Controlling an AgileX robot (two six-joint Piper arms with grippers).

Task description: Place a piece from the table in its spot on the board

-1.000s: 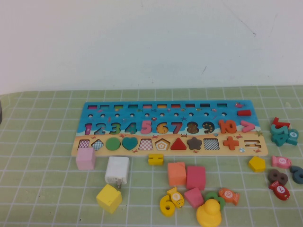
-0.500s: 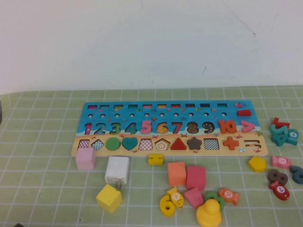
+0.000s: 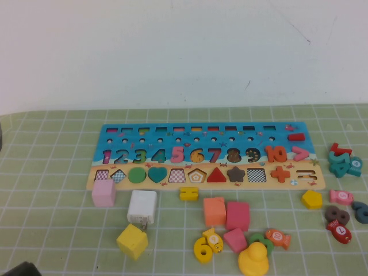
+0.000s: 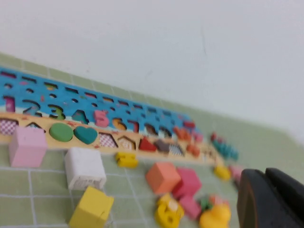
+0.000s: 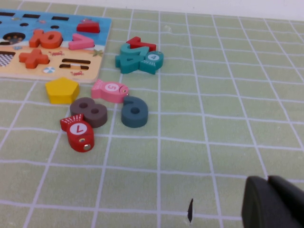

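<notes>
1. The yellow 6 piece (image 3: 202,249) lies flat on the green checked surface (image 3: 57,230), near the robot's side, touching a yellow fish (image 3: 214,239).
2. The board (image 3: 205,154) sits farther back, well apart from it.
3. The left tool (image 4: 270,199) hangs over the near left corner, holding nothing; it is fully shut.
4. The right tool (image 5: 273,203) hovers right of the board, also fully shut
</notes>
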